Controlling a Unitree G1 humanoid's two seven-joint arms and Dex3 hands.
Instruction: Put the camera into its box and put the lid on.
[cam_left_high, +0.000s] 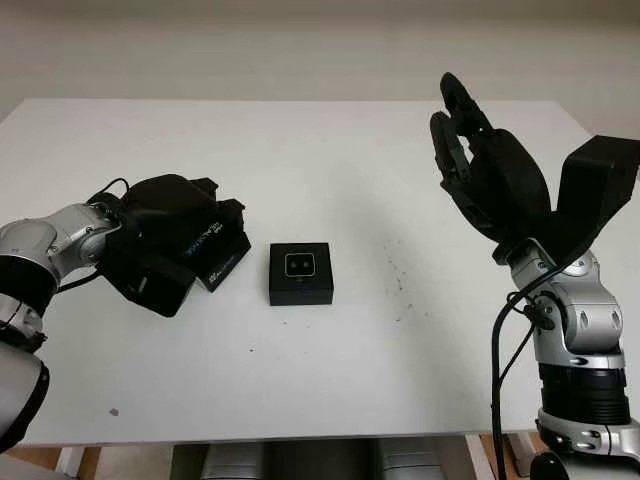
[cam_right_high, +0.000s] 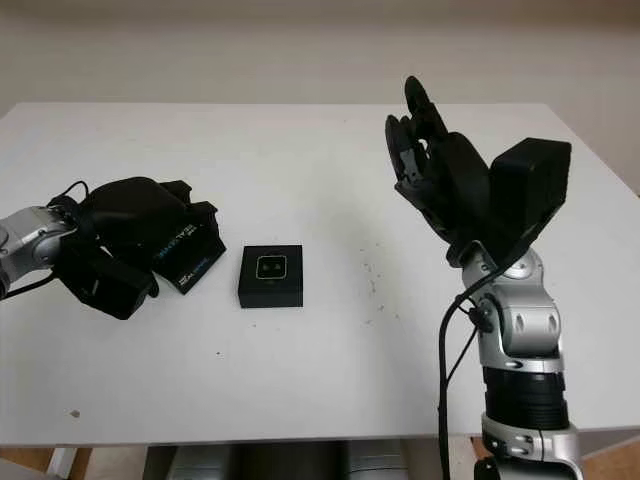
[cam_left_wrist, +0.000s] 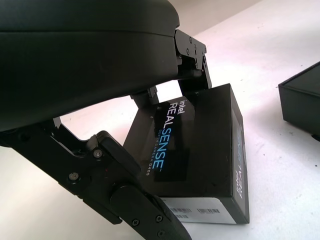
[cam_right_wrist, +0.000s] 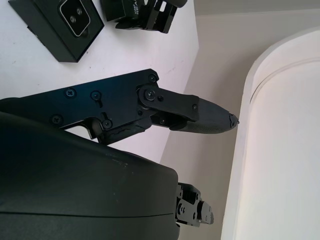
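The small black box (cam_left_high: 301, 290) sits open at the table's middle with the square camera (cam_left_high: 300, 264) lying inside it, lens side up. To its left lies the black lid (cam_left_high: 225, 258) printed "Intel RealSense" (cam_left_wrist: 172, 135). My left hand (cam_left_high: 172, 225) covers the lid's left end. Its fingers (cam_left_wrist: 192, 55) curl onto the far edge and the thumb (cam_left_wrist: 115, 190) sits against the near edge. My right hand (cam_left_high: 480, 160) is open, raised in the air well to the right of the box. The box and camera (cam_right_wrist: 75, 15) lie far below that hand.
The white table (cam_left_high: 330, 380) spreads wide around the box, with a few dark specks (cam_left_high: 398, 285) to its right. A black cable (cam_left_high: 100, 192) loops by my left wrist. Both arms reach in past the table's front edge.
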